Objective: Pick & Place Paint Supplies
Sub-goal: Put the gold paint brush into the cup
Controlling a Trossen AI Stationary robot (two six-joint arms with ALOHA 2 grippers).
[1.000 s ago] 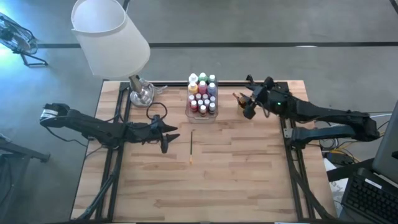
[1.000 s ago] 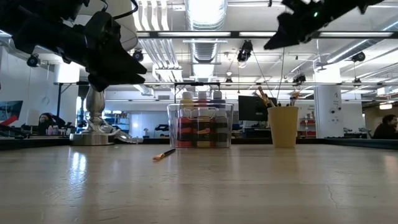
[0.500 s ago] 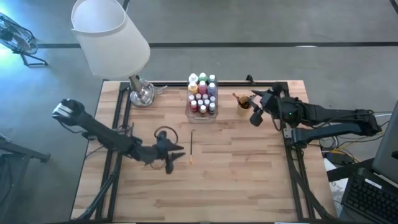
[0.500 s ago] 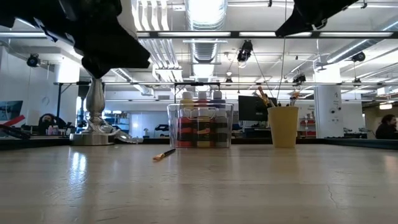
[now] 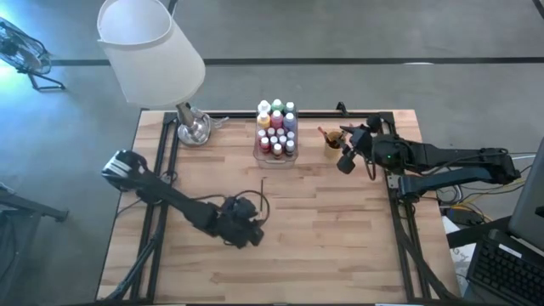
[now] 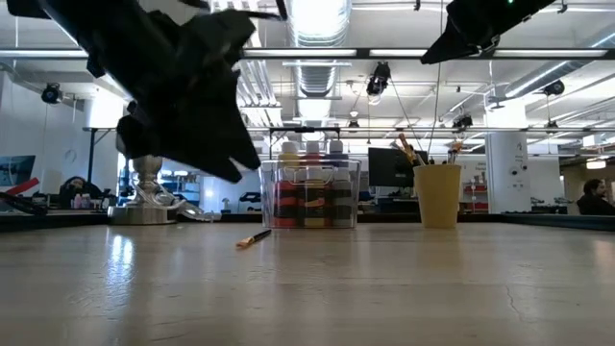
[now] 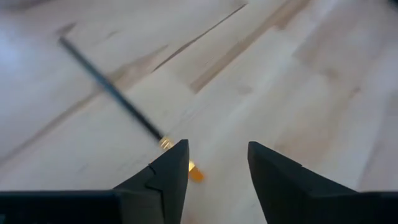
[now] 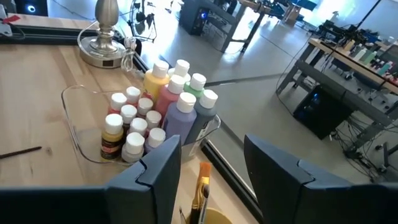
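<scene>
Left tool (image 7: 214, 171): fingers apart, nothing between them, low over the middle of the wooden surface (image 5: 340, 238), right above the brush end of the loose paintbrush (image 7: 118, 99).
Loose paintbrush: lies flat on the bare surface, in front of the clear box (image 5: 276, 153); thin dark handle, gold ferrule and orange tip by the left tool's finger.
Right tool (image 8: 208, 168): fingers apart and empty, raised at the far right, just beside the yellow cup (image 5: 332, 138).
Paint bottles (image 8: 155, 112): white-capped, standing upright and packed together inside the clear box at the far middle.
Yellow cup: holds brushes upright, right of the box.
Lamp (image 5: 153, 51): far left corner.
</scene>
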